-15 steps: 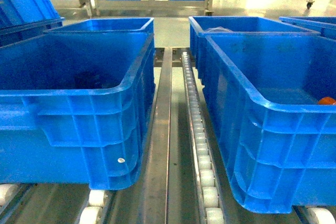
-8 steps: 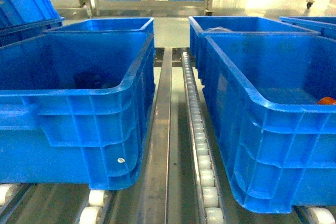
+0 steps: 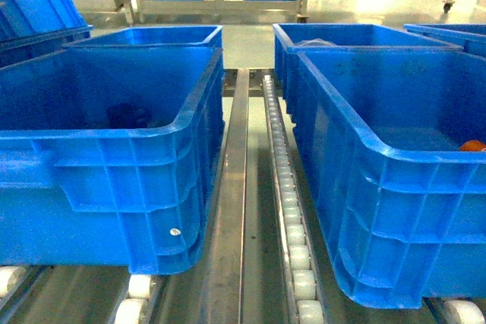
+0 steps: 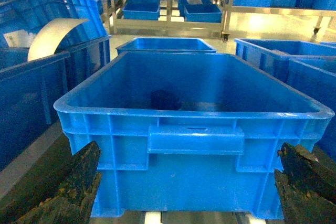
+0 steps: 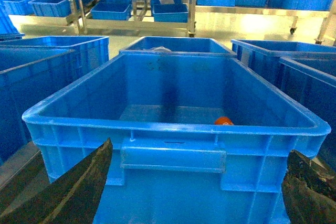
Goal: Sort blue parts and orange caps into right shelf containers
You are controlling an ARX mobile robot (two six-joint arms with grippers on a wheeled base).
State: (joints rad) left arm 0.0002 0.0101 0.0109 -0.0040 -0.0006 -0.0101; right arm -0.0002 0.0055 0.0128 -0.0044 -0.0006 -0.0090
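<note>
The right-hand blue crate (image 3: 395,210) sits on the roller conveyor (image 3: 292,218), an orange cap (image 5: 223,121) on its floor by the near wall. The right gripper (image 5: 189,192) faces its handle ledge, fingers (image 5: 68,192) spread wide, holding nothing. The left gripper (image 4: 186,192), likewise spread and empty, faces the left crate (image 4: 194,145).

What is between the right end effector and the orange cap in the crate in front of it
The crate's near wall and rim. The right end effector sits low outside it, jaws spread, while the orange cap lies on the floor inside, so it must go over the rim. Nothing else is visible in between.
</note>
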